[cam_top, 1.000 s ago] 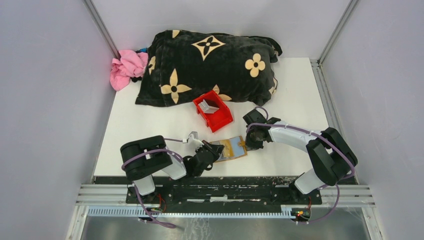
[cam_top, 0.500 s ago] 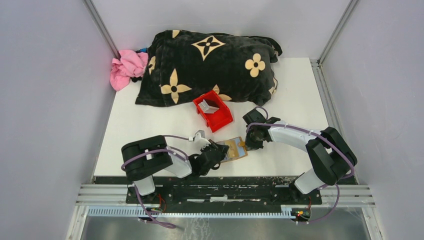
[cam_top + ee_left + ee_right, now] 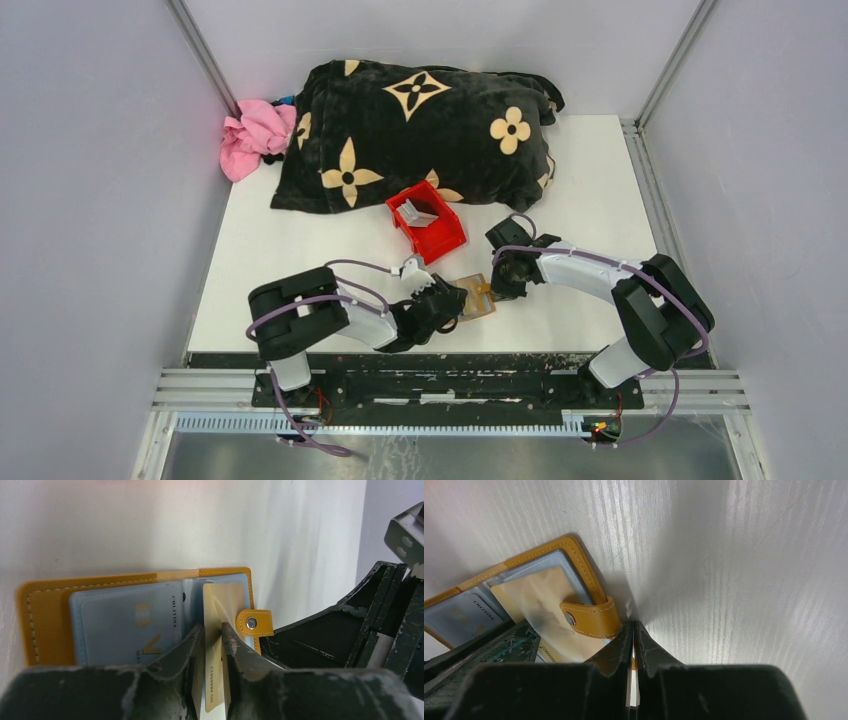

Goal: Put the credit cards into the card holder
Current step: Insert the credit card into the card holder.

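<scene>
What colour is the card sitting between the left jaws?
Pale gold; the card shows best in the left wrist view.

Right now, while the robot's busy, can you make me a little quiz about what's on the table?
1. True or false: the card holder is folded shut.
2. The card seen between the left gripper's fingers lies where? A: on the snap strap side of the holder. B: on the side away from the strap. C: off the holder altogether.
3. Fill in: more cards wait in the ___ bin.

Key: 1 false, it lies open. 2 A. 3 red.
</scene>
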